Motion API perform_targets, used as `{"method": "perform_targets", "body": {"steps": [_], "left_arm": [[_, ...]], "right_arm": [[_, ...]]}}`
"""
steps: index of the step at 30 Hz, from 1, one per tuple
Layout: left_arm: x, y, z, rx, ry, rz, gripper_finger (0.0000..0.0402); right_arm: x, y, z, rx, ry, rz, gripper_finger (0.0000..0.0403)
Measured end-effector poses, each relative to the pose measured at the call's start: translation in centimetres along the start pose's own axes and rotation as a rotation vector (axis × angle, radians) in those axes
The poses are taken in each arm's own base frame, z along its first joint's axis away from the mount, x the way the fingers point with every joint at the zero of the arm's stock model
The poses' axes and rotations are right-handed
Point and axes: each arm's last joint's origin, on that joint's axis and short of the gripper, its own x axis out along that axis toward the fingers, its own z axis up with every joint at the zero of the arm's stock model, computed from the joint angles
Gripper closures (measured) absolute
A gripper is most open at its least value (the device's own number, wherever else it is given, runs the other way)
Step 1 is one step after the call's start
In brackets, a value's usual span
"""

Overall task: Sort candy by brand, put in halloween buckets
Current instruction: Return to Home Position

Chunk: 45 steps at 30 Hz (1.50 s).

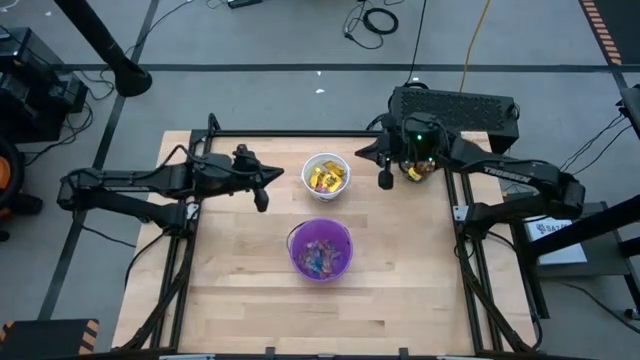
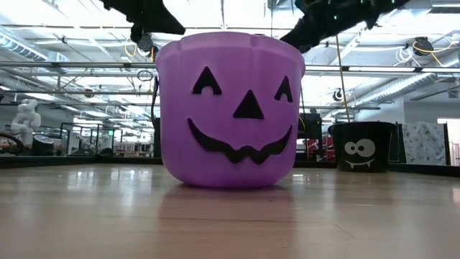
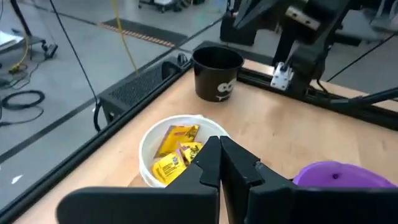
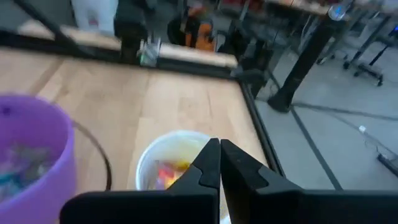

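Observation:
Three halloween buckets stand on the wooden table. The white bucket (image 1: 326, 176) holds yellow candy (image 3: 174, 155). The purple bucket (image 1: 321, 249), nearer the front edge, holds mixed candy (image 1: 320, 255). The black bucket (image 3: 216, 73) stands at the far right, partly under my right arm in the high view. My left gripper (image 1: 278, 176) hangs shut just left of the white bucket, above table height. My right gripper (image 1: 362, 155) hangs shut just right of that bucket. Neither has anything between its fingers (image 3: 219, 152) (image 4: 219, 155).
A black box with a ridged top (image 1: 455, 108) sits at the table's far right corner. A black frame rail (image 1: 290, 133) runs round the table's edge. Bare wood lies left and right of the purple bucket (image 2: 230, 108).

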Motion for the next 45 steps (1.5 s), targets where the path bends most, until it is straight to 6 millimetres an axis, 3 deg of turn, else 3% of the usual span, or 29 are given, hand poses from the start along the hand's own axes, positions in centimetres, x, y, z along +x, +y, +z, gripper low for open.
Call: {"method": "perform_targets", "body": {"steps": [3, 5, 13, 24, 35, 45], "left_arm": [[0.4, -0.1, -1.3, 0.019, -0.029, -0.013, 0.0397], [1.0, -0.1, -3.2, 0.041, -0.003, -0.018, 0.0396], [1.0, -1.7, -8.2, 0.079, -0.041, -0.104, 0.0396], [-0.7, -3.9, -12.7, 0.087, -0.013, -0.057, 0.0396], [-1.8, -4.3, -15.2, 0.11, -0.011, -0.047, 0.0396], [-2.6, -2.7, -18.5, 0.054, -0.051, -0.188, 0.0398]], "right_arm": [[0.7, 0.9, -1.1, 0.021, -0.101, 0.041, 0.0401], [1.2, 1.9, -2.1, 0.037, -0.147, 0.086, 0.0402], [1.9, 7.7, -6.8, 0.115, -0.258, 0.21, 0.0402], [-1.6, 13.1, -11.7, 0.255, -0.173, 0.097, 0.0403], [-3.8, 15.5, -15.3, 0.278, -0.12, 0.19, 0.0403], [-4.6, 16.4, -17.8, 0.299, -0.116, 0.206, 0.0402]]}}
